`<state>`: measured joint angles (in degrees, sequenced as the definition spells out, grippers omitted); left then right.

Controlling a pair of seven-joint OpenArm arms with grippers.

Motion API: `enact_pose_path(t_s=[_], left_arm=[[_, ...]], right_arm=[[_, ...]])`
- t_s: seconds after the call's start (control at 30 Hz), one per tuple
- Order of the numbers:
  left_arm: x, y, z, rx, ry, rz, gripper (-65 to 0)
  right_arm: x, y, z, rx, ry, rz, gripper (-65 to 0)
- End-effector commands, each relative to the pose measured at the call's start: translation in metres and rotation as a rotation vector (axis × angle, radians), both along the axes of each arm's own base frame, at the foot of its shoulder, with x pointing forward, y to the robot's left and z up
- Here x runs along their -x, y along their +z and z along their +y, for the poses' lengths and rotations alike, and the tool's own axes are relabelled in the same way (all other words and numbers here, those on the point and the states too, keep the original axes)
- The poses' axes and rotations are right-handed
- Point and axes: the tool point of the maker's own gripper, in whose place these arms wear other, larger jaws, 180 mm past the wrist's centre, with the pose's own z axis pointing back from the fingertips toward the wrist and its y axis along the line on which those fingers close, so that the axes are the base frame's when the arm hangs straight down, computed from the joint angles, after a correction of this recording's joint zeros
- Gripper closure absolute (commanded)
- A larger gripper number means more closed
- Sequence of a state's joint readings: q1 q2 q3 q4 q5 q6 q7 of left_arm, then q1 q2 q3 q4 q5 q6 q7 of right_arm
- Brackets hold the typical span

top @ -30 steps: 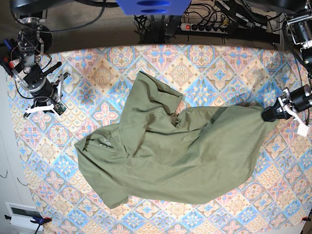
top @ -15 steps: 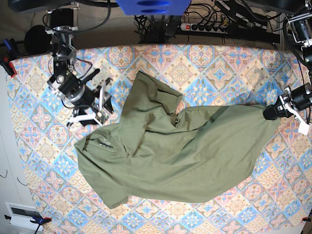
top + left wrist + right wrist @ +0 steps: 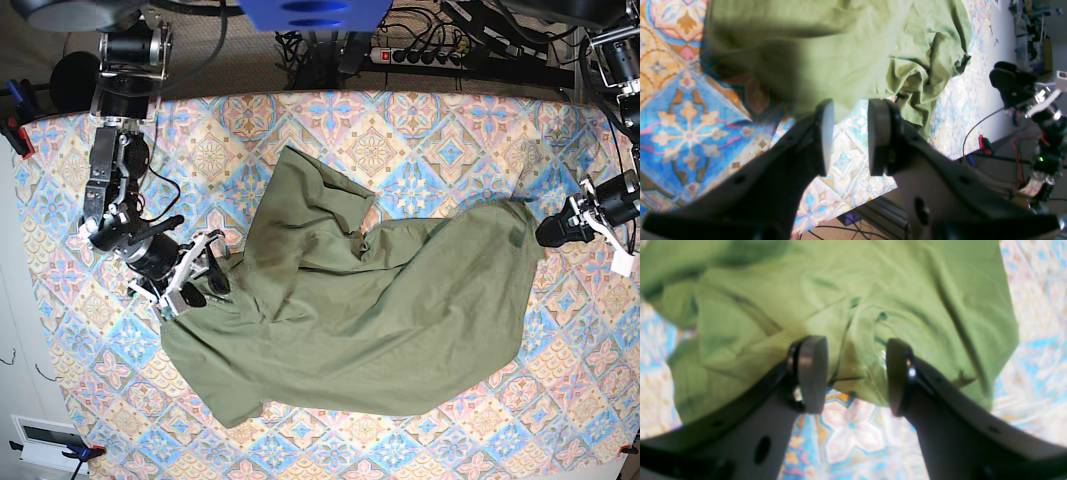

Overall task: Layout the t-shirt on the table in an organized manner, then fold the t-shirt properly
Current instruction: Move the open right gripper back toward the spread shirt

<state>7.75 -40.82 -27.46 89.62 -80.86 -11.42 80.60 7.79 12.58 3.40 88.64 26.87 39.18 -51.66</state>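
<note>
**Shirt crumpled mid-table, both grippers empty**

T-shirt point(image 3: 370, 320) lies bunched across centre of the table point(image 3: 450, 130). Right gripper point(image 3: 853, 373), left of base frame, jaws apart at collar edge. Left gripper point(image 3: 846, 133), right of frame, jaws apart, cloth just clear. Risk: a shallow pinch could catch two layers or slip off, dragging folds tighter.

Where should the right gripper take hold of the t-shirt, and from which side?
Judging from the pose, grip the t-shirt at its collar-side edge, approaching from the bare table on the base view's left. The right gripper is open there, and that edge lies rumpled with cloth exposed beside it.
</note>
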Motion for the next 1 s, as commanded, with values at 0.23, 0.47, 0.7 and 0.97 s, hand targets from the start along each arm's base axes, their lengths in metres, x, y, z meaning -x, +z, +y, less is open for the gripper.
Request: enact_pose_path(t_s=[0.23,0.47,0.7,0.97], left_arm=[[-0.007,0.015,0.005,-0.013,0.0,-0.043,-19.3],[-0.007,0.015,0.005,-0.011,0.0,-0.043,-19.0],[-0.007,0.015,0.004,-0.01,0.0,-0.044,-18.8],[-0.006,0.014,0.003,-0.004,0.001,-0.044,-18.7]], right_arm=[[-0.014,-0.016,0.007,-0.19,-0.03,0.077,-27.6],[-0.008,-0.039,0.035,-0.274,-0.033,0.156,-27.7],[-0.008,-0.043,0.05,-0.332,-0.038,0.157,-27.7],[-0.011,-0.046,0.046,-0.364,-0.069,0.147,-27.7]])
